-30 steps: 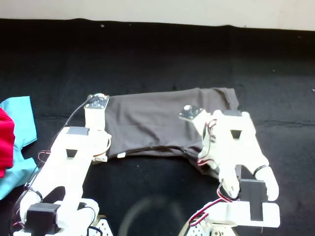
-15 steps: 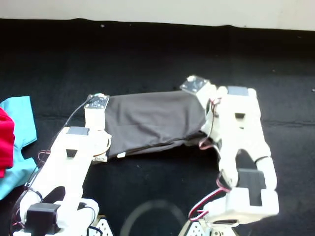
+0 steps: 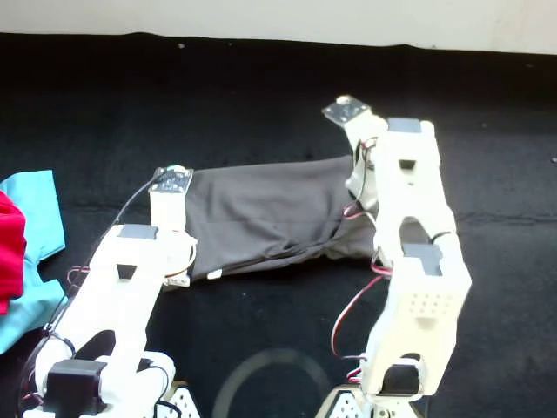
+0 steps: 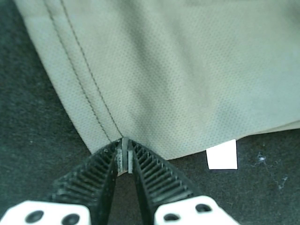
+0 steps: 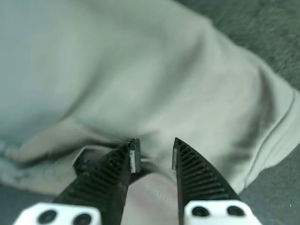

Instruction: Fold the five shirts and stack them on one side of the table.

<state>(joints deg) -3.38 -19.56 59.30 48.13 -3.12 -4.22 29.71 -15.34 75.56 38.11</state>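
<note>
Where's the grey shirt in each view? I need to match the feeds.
High view: shirt in the middle.
Left wrist view: shirt ahead of left gripper, hem corner pinched.
Right wrist view: shirt beneath open right gripper.
Shared landmark: white label by the pinched corner, high and left wrist views.

I count three shirts on my black bench [image 3: 261, 96]: one dark grey fabric shirt [image 3: 261, 218], one teal shirt [image 3: 43, 222], one red shirt [image 3: 9, 248]; two tools, left tool [image 4: 125, 157] and right tool [image 5: 152, 157]
</note>
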